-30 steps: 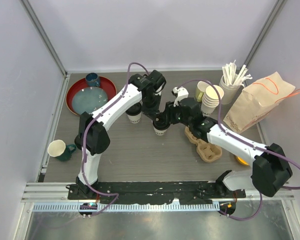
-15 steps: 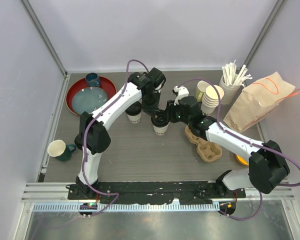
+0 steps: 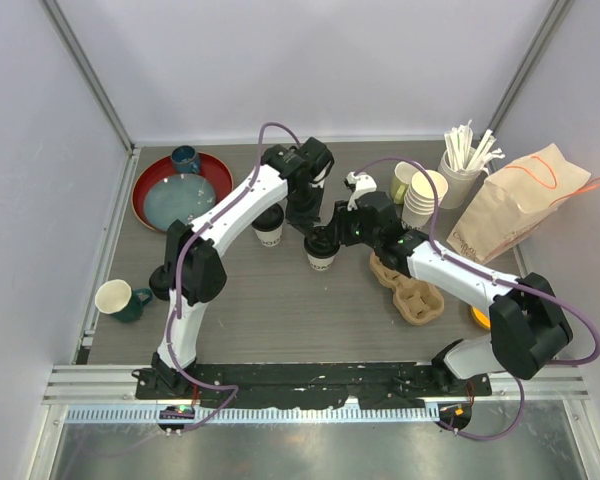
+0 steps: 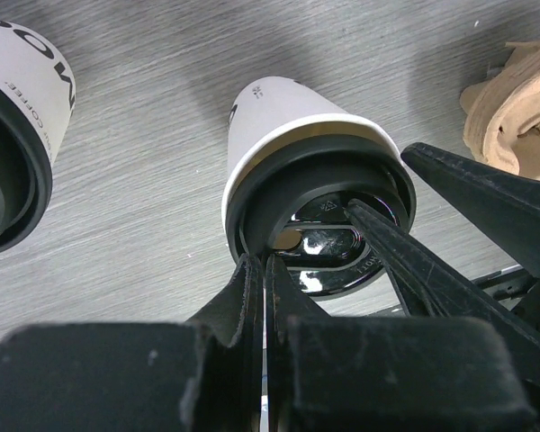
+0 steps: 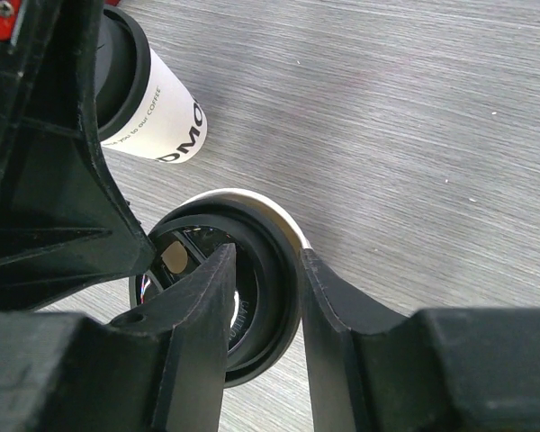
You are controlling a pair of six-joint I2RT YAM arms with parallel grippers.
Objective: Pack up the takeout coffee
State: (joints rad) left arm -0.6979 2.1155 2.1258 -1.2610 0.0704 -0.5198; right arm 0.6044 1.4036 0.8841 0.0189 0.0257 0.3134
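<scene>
Closing on lid point(image 5: 272, 301) rim of cup point(image 4: 279, 117), right fingers point(image 5: 214, 283)

Cream paper cup with round black plastic lid point(image 3: 321, 257) stands right of, slightly before second lidded paper cup point(image 3: 269, 231). Brown moulded-pulp cup carrier point(image 3: 411, 291) right of both; stack of bare cream paper cups point(image 3: 427, 198) behind carrier.
</scene>
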